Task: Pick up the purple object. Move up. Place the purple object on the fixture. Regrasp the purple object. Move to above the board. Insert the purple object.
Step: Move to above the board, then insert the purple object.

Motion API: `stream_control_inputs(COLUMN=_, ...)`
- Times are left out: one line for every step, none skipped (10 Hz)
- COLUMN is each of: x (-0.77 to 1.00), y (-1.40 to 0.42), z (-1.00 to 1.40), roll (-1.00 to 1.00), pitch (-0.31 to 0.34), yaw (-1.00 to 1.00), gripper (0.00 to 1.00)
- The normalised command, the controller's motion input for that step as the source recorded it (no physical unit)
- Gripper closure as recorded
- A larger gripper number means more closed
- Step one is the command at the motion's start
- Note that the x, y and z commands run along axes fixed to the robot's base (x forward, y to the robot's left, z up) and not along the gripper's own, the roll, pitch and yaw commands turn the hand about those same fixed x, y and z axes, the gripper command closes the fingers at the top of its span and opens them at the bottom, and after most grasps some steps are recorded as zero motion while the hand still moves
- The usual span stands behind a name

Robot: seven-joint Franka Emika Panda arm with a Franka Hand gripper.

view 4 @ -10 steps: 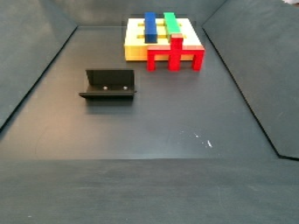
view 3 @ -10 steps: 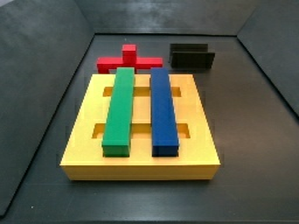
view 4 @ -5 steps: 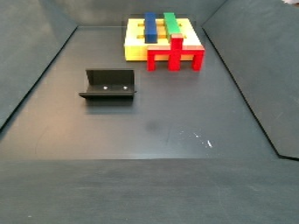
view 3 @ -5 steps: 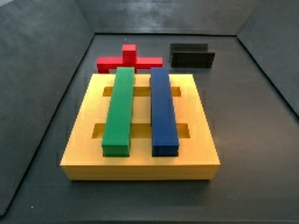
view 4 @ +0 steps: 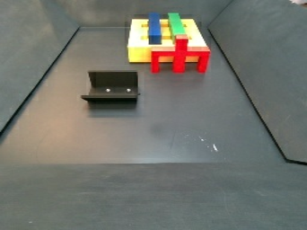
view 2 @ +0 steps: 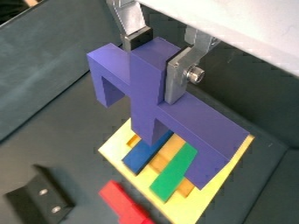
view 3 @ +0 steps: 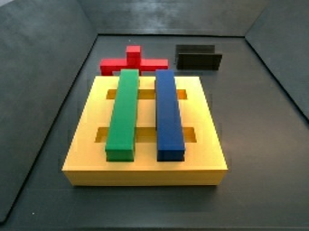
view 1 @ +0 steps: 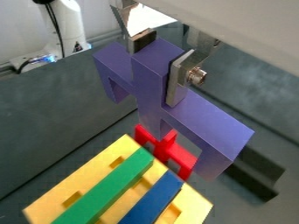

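— How far along is it?

— The gripper (view 1: pixel 159 59) is clamped on the centre post of the purple block (view 2: pixel 158 105), held high above the yellow board (view 3: pixel 145 162); neither shows in the side views; so I judge the regrasp done, with the insertion left.

— What sits in the board?

— A green bar (view 3: pixel 123 110) and a blue bar (view 3: pixel 168 113) lie side by side in its slots; the red cross block (view 3: pixel 133 63) stands at its far edge; the fixture (view 4: pixel 111 88) holds nothing.

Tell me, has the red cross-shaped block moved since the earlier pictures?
No. In both side views the red block sits at the board end, beside the fixture, unchanged.
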Motion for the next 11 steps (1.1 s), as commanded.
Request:
stream_control_inputs(x=-0.06, y=0.0, z=0.0, roll=-0.43, pitch=0.001, yaw=-0.01, gripper=1.0)
stream_control_inputs(x=-0.04, y=0.0, z=0.0, roll=-0.33, pitch=-0.01, yaw=-0.01, gripper=1.0)
stream_control_inputs(x=-0.06, y=-0.19, z=-0.23, roll=-0.05, pitch=-0.113, yaw=0.0, gripper=1.0)
stream_control_inputs(x=-0.13, y=-0.34, z=-0.44, roll=-0.1, pitch=-0.13, yaw=0.14, gripper=1.0)
stream_control_inputs(x=-0.15, y=-0.35, z=-0.57, roll=-0.19, pitch=-0.116, yaw=0.2, gripper=1.0)
stream_control_inputs(x=-0.15, y=-0.35, z=-0.53, roll=-0.22, pitch=-0.116, yaw=0.2, gripper=1.0)
stream_control_inputs(x=-0.15, y=-0.37, z=-0.52, roll=-0.24, pitch=-0.111, yaw=0.22, gripper=1.0)
stream_control_inputs(x=-0.09, y=-0.33, z=-0.47, roll=-0.28, pitch=-0.091, yaw=0.18, gripper=1.0)
stream_control_inputs(x=0.0, y=-0.29, z=-0.47, roll=-0.28, pitch=-0.067, yaw=0.15, gripper=1.0)
stream_control_inputs(x=0.0, y=-0.29, z=-0.45, roll=-0.29, pitch=-0.067, yaw=0.14, gripper=1.0)
stream_control_inputs(x=-0.01, y=-0.3, z=-0.44, roll=-0.3, pitch=-0.074, yaw=0.13, gripper=1.0)
